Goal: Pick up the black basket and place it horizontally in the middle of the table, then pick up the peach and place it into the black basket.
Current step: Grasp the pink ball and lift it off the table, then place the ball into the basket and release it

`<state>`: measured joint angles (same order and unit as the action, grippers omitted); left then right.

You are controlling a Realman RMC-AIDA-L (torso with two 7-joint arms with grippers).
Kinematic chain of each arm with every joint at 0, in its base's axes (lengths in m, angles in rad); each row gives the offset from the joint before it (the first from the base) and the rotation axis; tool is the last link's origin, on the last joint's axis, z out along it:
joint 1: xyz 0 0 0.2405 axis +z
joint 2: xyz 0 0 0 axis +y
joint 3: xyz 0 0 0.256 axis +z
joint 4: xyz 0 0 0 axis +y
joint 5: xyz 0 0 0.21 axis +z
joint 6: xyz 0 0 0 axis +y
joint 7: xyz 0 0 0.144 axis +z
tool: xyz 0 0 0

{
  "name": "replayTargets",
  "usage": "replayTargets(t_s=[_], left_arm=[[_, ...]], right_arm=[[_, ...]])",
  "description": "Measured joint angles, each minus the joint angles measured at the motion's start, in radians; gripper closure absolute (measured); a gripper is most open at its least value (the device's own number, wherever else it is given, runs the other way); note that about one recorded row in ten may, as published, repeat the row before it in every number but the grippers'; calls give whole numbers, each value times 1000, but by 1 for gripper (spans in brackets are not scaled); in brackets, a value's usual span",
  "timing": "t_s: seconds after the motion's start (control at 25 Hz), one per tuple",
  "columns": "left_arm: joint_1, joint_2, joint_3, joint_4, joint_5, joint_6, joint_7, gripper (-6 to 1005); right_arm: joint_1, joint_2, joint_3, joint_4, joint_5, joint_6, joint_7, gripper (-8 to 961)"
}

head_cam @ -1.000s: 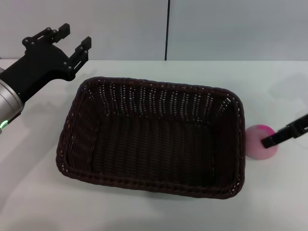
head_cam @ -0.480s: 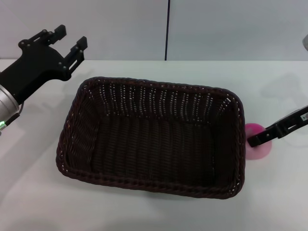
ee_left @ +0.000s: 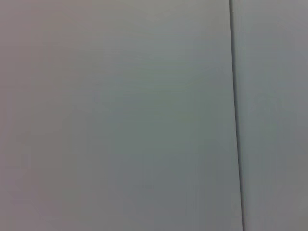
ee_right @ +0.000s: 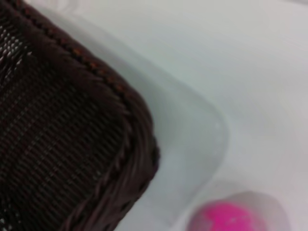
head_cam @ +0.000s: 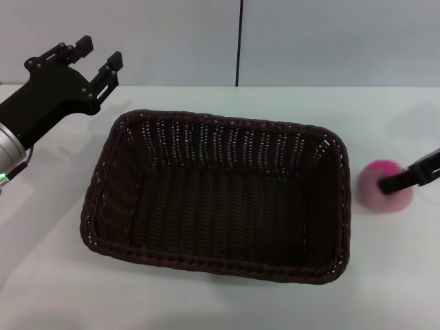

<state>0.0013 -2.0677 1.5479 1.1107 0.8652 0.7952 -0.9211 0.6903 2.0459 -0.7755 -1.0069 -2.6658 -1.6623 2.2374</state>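
The black basket point(head_cam: 220, 199) lies lengthwise across the middle of the white table point(head_cam: 206, 302), open side up and empty. Its corner also shows in the right wrist view point(ee_right: 72, 144). The pink peach point(head_cam: 383, 189) is just right of the basket's right end; it also shows in the right wrist view point(ee_right: 226, 219). My right gripper point(head_cam: 407, 180) reaches in from the right edge and overlaps the peach's right side. I cannot tell whether the peach rests on the table. My left gripper point(head_cam: 96, 58) is open and empty, raised beyond the basket's far left corner.
A grey wall with a dark vertical seam point(head_cam: 238, 41) stands behind the table. The left wrist view shows only that wall point(ee_left: 120, 115). Bare tabletop point(ee_right: 216, 62) lies right of the basket around the peach.
The right gripper reached toward the basket, then drew back right. The peach now sits farther right and farther back than before. The left gripper moved slightly left.
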Motion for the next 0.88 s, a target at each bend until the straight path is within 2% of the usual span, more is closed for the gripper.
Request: replayTargets(t_s=[0.28,0.44,0.6,0.68,0.76,0.88], left_arm=[[-1,0,5,-1,0,1,0,492],[-2,0,8,-2,0,1,-2,493],[2,0,10,-2,0,30,-11,493],[7,-1,9,-8,-1,50,-11,493],[8,-1,10,-19,-11,58,-11,493],[7,-2,11,-37,-32,67,-11,492]], right_arm=[[-87,2,114,-332,122,-194,27,632],[-111,6,95,-512,300,-328,66,654],[-99,12,54,-534,364,-356,78,680],[-66,15,-23,-448,395,-322,77,693],[-51,15,-34,-406,398,-309,69,738],[-26,15,-41,-335,401,-287,48,691]])
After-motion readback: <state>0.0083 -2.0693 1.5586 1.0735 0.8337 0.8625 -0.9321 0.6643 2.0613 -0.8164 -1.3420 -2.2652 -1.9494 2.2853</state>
